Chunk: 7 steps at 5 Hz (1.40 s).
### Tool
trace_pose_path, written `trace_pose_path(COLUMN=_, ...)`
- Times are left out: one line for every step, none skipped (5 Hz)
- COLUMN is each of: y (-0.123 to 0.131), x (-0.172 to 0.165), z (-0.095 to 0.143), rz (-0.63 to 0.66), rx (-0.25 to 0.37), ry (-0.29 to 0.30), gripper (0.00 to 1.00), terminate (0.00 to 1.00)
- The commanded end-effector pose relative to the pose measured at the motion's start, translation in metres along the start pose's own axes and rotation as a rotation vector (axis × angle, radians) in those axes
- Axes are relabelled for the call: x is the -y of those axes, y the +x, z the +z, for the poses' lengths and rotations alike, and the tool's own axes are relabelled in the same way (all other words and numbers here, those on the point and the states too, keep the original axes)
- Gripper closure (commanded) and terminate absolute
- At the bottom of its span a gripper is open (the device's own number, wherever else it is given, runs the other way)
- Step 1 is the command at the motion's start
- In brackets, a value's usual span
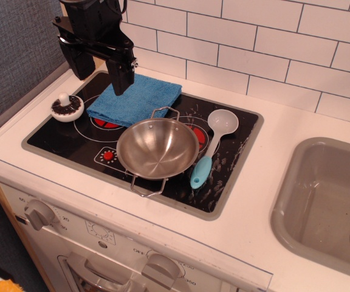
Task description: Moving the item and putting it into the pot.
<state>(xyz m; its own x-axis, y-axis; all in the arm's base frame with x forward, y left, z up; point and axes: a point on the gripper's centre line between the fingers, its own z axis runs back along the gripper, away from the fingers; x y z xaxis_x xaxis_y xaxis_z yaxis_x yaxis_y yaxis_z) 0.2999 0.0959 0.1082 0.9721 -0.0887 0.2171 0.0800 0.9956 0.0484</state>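
The item [67, 107] is a small round white mushroom piece with a dark ribbed face and a white knob. It lies on the black stovetop at the far left. The pot [157, 148], a shiny steel bowl with two wire loop handles, stands empty in the middle of the stovetop. My black gripper [100, 72] hangs above the stove's back left, over the blue cloth's left edge, up and to the right of the item. Its two fingers are spread apart with nothing between them.
A folded blue cloth [134, 99] lies behind the pot. A white spoon with a light-blue handle [214, 143] lies right of the pot. A grey sink basin [327, 207] is at the right. The tiled wall [254, 42] is close behind.
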Motion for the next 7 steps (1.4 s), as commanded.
trace_pose_path(y=0.000, x=0.000, z=0.000, rz=0.000, rx=0.000, ry=0.000, gripper=0.00, terminate=0.00)
trace_pose_path(y=-0.004, x=-0.020, z=-0.005, rz=0.059, rx=0.005, ry=-0.001, gripper=0.00, terminate=0.00)
trace_pose_path(y=-0.011, x=-0.051, z=-0.010, rz=0.136, rx=0.014, ry=0.013, gripper=0.00, terminate=0.00)
trace_pose_path(y=-0.021, x=-0.087, z=-0.018, rz=0.178, rx=0.013, ry=0.078, gripper=0.00, terminate=0.00)
trace_pose_path(y=-0.016, x=-0.101, z=-0.043, rz=0.183, rx=-0.032, ry=0.111, gripper=0.00, terminate=0.00)
trace_pose_path(y=-0.004, x=-0.104, z=-0.071, rz=0.197, rx=-0.081, ry=0.098, gripper=0.00, terminate=0.00)
trace_pose_path(y=0.005, x=-0.097, z=-0.087, rz=0.175, rx=-0.102, ry=0.070, gripper=0.00, terminate=0.00)
